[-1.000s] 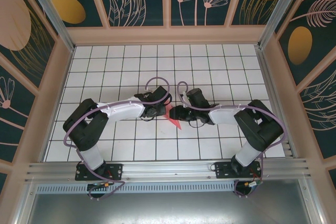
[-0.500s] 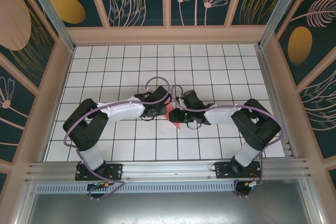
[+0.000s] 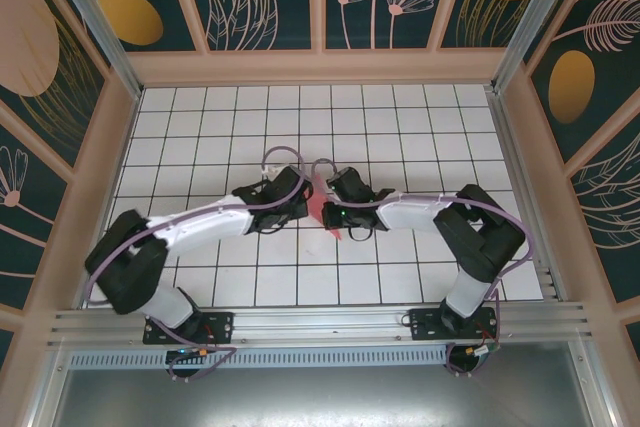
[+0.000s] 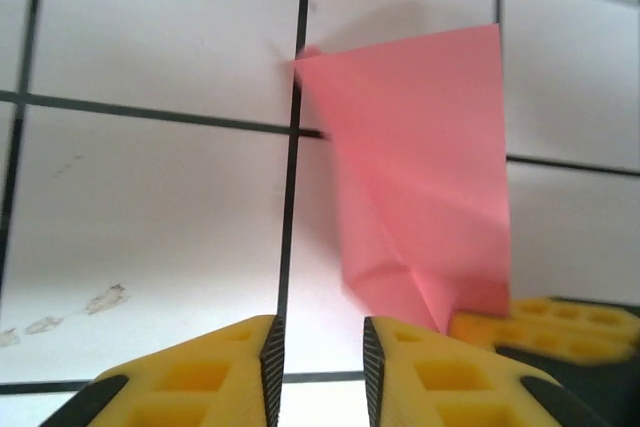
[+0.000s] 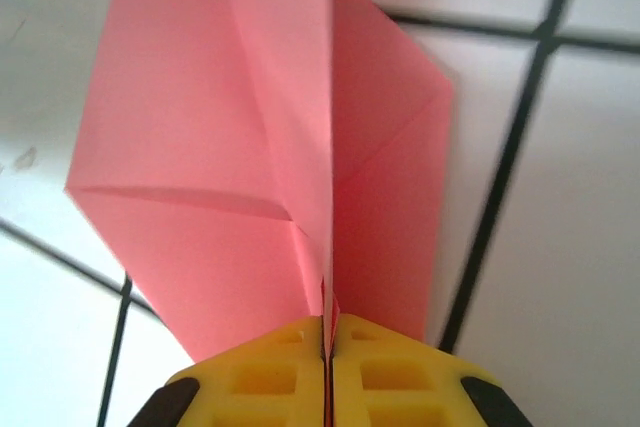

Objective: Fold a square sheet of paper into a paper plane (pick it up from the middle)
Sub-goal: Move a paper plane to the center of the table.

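In the middle of the white gridded table, between the two wrists, we find the sheet of paper. It is salmon-pink and folded into a narrow, creased shape. From above it reads as a slim sliver with its point toward the near edge. The left gripper sits just beside it on one side and the right gripper on the other.

Through the right wrist camera we see the right gripper closed tight on the sheet of paper. Its two yellow fingers meet with only the centre ridge pinched between them. The ridge runs straight out from the fingers, and creased flaps spread to either side of it over the tiles. We cannot tell whether the paper touches the table.

Through the left wrist camera we see the left gripper standing a little open. A narrow gap parts its yellow fingers, and nothing but white tile shows in it. The sheet of paper lies ahead and to the right, apart from these fingers. At its lower corner a yellow finger of the other arm touches it.
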Motion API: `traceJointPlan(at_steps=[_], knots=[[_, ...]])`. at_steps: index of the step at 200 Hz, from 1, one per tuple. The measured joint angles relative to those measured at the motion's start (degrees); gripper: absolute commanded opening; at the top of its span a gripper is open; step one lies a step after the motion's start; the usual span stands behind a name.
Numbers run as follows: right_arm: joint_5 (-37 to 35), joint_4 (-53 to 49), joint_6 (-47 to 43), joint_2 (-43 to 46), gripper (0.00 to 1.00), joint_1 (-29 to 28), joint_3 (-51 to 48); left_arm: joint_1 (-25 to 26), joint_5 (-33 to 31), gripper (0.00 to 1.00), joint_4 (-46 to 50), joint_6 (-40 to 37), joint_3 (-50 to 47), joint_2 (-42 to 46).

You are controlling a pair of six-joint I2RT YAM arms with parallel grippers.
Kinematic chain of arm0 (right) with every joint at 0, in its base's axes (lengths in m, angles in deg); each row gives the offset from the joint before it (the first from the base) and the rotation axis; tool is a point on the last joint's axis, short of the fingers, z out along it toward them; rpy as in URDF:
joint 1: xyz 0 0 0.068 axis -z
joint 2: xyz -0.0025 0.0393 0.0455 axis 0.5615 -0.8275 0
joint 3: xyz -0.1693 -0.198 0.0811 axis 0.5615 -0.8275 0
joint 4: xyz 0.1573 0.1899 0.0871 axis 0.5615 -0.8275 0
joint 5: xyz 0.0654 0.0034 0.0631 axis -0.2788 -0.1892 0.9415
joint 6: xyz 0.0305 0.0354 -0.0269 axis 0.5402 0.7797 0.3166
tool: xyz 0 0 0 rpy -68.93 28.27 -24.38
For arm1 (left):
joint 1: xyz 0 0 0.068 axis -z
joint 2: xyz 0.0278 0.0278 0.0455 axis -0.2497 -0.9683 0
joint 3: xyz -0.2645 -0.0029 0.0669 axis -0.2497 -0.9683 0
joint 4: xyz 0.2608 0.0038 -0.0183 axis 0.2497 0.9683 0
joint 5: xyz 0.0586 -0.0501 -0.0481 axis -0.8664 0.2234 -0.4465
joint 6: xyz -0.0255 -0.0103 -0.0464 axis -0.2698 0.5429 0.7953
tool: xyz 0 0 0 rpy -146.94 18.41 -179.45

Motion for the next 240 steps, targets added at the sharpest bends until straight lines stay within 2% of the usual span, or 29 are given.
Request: traceJointPlan(at_steps=[21, 40, 65, 94, 126, 159, 240], knots=[[-5.4, -3.2, 1.5, 0.0, 0.11, 1.1, 3.4, 0.0, -2.8, 0.35, -1.0, 0.9, -2.5, 6.6], [-7.5, -4.5, 2.8, -0.4, 0.14, 3.0, 5.6, -0.2, -5.0, 0.35, -1.7, 1.4, -4.8, 10.8], [-9.8, -6.3, 3.9, -4.5, 0.15, 4.0, 9.7, -1.1, -6.4, 0.36, -2.2, 2.0, -7.9, 13.9], [-11.7, -8.8, 4.7, -11.1, 0.17, 3.7, 14.4, -1.9, -6.6, 0.35, -2.6, 2.3, -10.1, 14.8], [-13.1, -11.1, 5.1, -12.9, 0.25, 3.5, 17.5, -2.3, -6.7, 0.36, -2.9, 2.4, -10.8, 15.3], [-13.9, -13.3, 5.1, -14.4, 0.30, 2.8, 19.9, -2.9, -6.5, 0.35, -3.4, 2.4, -11.0, 15.6], [-21.0, -22.9, 6.8, -19.6, 0.30, 0.1, 28.8, -3.1, -6.1, 0.34, -4.0, 2.4, -11.1, 15.4]])
